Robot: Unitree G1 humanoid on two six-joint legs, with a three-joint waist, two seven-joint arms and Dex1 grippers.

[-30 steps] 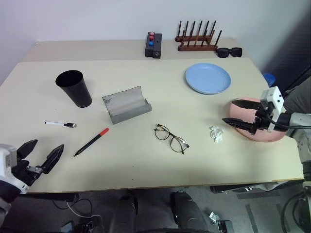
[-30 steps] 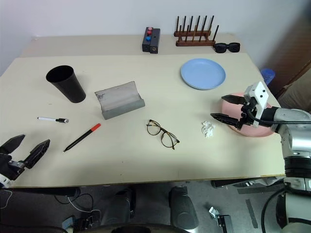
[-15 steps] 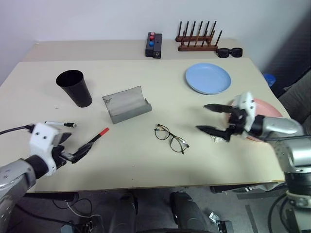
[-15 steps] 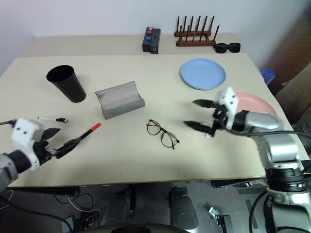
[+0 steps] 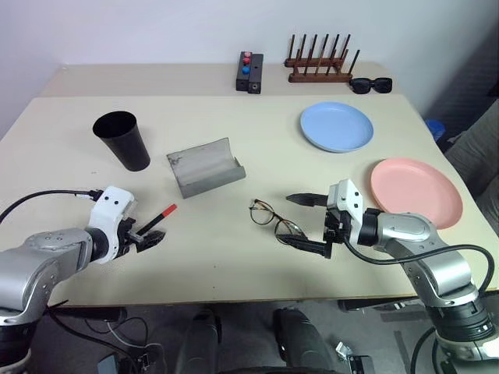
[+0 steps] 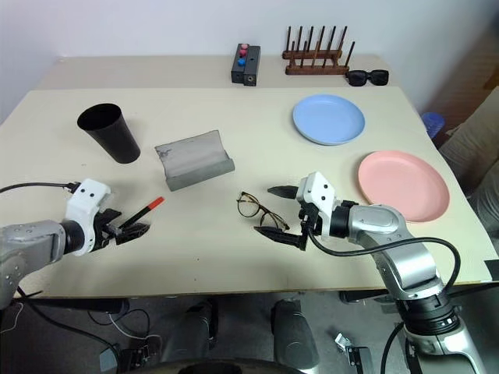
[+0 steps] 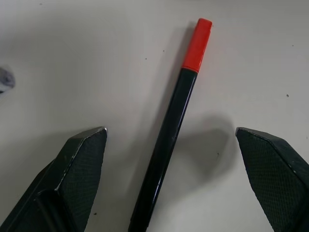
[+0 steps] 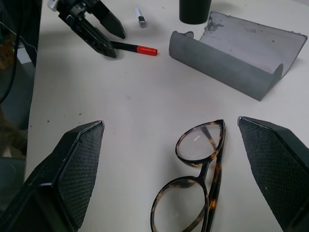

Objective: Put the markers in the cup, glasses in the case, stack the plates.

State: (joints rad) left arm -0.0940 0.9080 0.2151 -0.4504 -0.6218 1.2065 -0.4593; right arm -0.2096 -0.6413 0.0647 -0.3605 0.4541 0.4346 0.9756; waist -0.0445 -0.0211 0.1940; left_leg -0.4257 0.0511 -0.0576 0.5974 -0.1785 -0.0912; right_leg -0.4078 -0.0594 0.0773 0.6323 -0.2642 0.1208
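At seven o'clock on the worktop (image 5: 234, 117), the red-capped marker (image 7: 171, 128) is being straddled by the left tool (image 5: 146, 237), its fingers spread wide and nothing gripped. Near centre, the eyeglasses (image 8: 195, 186) are being bracketed by the right tool (image 5: 306, 224), likewise gaping and empty. Two pickups are being set up at once. Next, each tool probably needs lowering and closing, then carrying toward the black cup (image 5: 122, 140) at ten o'clock and the open grey case (image 5: 204, 167) beside it.
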